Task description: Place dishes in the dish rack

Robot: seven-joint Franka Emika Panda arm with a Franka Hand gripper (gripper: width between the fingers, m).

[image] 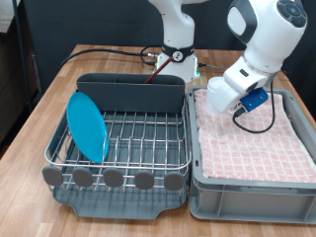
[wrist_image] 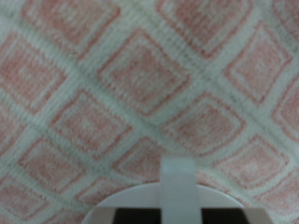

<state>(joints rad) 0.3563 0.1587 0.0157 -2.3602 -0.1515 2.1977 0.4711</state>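
Note:
The light-blue plate (image: pixel 87 125) stands on edge in the silver wire dish rack (image: pixel 138 143), at the exterior view's left. My gripper (image: pixel 211 103) is lowered into the grey bin, over the pink checked cloth (image: pixel 257 138) near the bin's left wall; its fingers are closed on the white mug's handle. In the wrist view, a white mug (wrist_image: pixel 177 191) with its handle shows at the frame edge, close to the camera, on the cloth (wrist_image: pixel 112 84). The wooden spoon stands in the rack's dark grey caddy.
The grey plastic bin (image: pixel 247 188) sits right of the rack. The rack's dark grey caddy (image: pixel 130 91) runs along its far side. Round grey end caps (image: pixel 114 179) line its near side. The robot base (image: pixel 178 54) and cables stand behind on the wooden table (image: pixel 39 99).

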